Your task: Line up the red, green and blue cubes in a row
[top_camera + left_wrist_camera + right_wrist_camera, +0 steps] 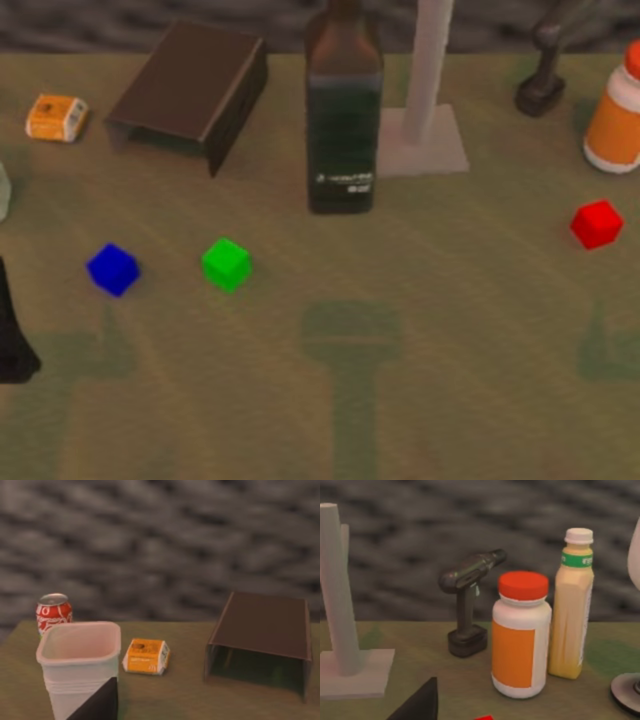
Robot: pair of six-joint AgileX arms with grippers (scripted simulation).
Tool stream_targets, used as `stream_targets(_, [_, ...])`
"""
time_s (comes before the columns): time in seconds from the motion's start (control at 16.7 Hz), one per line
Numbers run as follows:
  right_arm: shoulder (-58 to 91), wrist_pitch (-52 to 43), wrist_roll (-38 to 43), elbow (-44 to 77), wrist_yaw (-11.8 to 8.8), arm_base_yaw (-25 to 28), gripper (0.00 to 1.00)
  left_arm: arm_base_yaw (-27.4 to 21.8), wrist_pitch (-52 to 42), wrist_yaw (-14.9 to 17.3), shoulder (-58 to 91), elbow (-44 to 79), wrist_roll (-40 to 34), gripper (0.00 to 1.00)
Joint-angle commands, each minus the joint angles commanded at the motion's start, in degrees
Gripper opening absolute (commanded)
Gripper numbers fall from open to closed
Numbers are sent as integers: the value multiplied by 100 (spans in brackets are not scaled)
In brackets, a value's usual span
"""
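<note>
The blue cube (112,269) and the green cube (226,264) rest side by side, a little apart, on the left half of the table. Far to the right, alone, lies the red cube (597,223); a sliver of it (484,718) shows at the edge of the right wrist view. My left gripper (14,345) is parked at the table's left edge, clear of the blue cube, with one dark finger (99,704) showing and a white cup beside it. My right gripper is outside the top view; one dark finger (422,705) shows, just short of the red cube. Both are open and hold nothing.
Along the back stand an orange-and-white box (57,117), a brown open-fronted box (190,85), a tall dark bottle (342,110), a white post on a base (425,125), a drill (545,75) and an orange pill bottle (618,110). A white cup (80,665) stands by the left gripper.
</note>
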Motion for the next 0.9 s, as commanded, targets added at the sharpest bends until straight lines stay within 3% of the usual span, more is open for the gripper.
stream_targets(0.42, [881,-554,-131,889,-33,62,100,0,0,0,0,0,0,100])
stream_targets(0.9, [5304,-2839,-699,4594,-1,170,100,0,0,0,0,0,0,100])
